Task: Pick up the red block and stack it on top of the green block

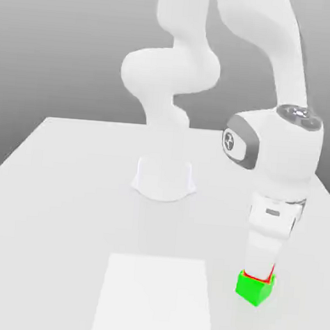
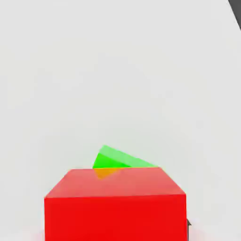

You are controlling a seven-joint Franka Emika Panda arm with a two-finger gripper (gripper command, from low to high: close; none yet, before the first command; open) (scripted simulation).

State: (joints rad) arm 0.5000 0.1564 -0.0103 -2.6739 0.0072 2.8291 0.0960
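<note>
We see the claw point(image 1: 259, 271) pointing down around the red block point(image 1: 268, 274), which sits on the green block point(image 1: 255, 289) at the near right of the bench point(image 1: 68, 188); whether it grips, we cannot tell.

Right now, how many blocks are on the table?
2. The green block sits on the table near the exterior view's lower right; the red block is on top of it, mostly hidden behind the pincer.
</note>
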